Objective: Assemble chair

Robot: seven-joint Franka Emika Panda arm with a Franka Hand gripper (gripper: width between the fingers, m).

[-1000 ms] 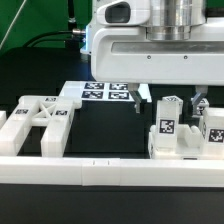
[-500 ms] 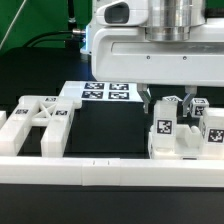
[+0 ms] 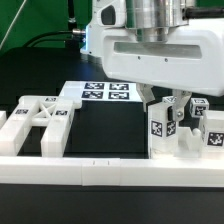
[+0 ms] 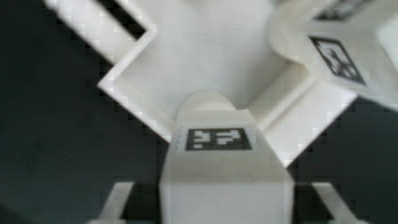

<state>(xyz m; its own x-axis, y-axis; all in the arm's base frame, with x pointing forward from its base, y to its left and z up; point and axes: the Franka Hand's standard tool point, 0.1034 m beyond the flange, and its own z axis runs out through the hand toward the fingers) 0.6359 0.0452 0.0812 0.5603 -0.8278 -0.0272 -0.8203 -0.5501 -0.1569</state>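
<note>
My gripper (image 3: 166,104) is shut on an upright white chair post (image 3: 160,124) with a black-and-white tag, at the exterior view's right. The post stands among other white chair parts (image 3: 207,130), just behind the front rail. In the wrist view the same post (image 4: 221,140) fills the gap between my two fingers (image 4: 125,200), tag facing the camera. Below it lies a white angular chair part (image 4: 187,60), and another tagged piece (image 4: 338,52) sits beside it. Notched chair blocks (image 3: 40,122) lie at the exterior view's left.
The marker board (image 3: 104,92) lies flat at the back middle. A long white border rail (image 3: 100,172) runs along the front edge. Black table surface (image 3: 105,130) separates the left blocks from the right group.
The jaws have closed from open onto the post. The arm has shifted slightly toward the exterior view's left, but the held post still stands in its place.
</note>
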